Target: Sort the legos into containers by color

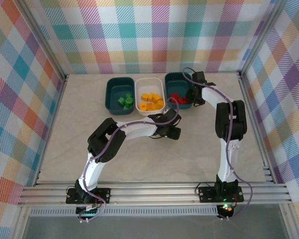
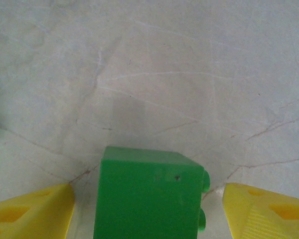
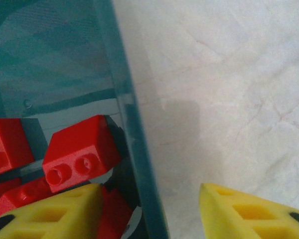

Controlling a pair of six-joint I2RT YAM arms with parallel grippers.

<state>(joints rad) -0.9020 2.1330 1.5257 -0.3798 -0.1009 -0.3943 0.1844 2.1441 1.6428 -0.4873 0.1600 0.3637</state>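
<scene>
- Three tubs are seen side by side at the far middle of the bench [image 1: 70, 124].
- Green bricks [image 1: 124, 101] are held in the left teal tub [image 1: 114, 94].
- Yellow-orange bricks [image 1: 151, 101] are piled in the white tub [image 1: 149, 84], which is placed in the middle.
- Red bricks [image 3: 79, 149] are gathered in the right teal tub [image 1: 175, 82].
- The left tool [image 1: 170, 130] is reached across to a spot near the white tub, on its near side, over bare bench.
- In the left wrist view, a single green brick [image 2: 149, 194] is framed between the two yellow fingers [image 2: 30, 211], with two studs turned toward the right-hand one.
- The left tool's jaws are spread. A thin strip of bench is seen on each side between brick and finger, so no clamping is shown.
- The right tool [image 1: 188, 97] is positioned at the right teal tub's right edge.
- In the right wrist view, its jaws are spread astride the tub wall. One finger is placed above the red bricks inside, the other above the bench outside. Nothing is gripped.
</scene>
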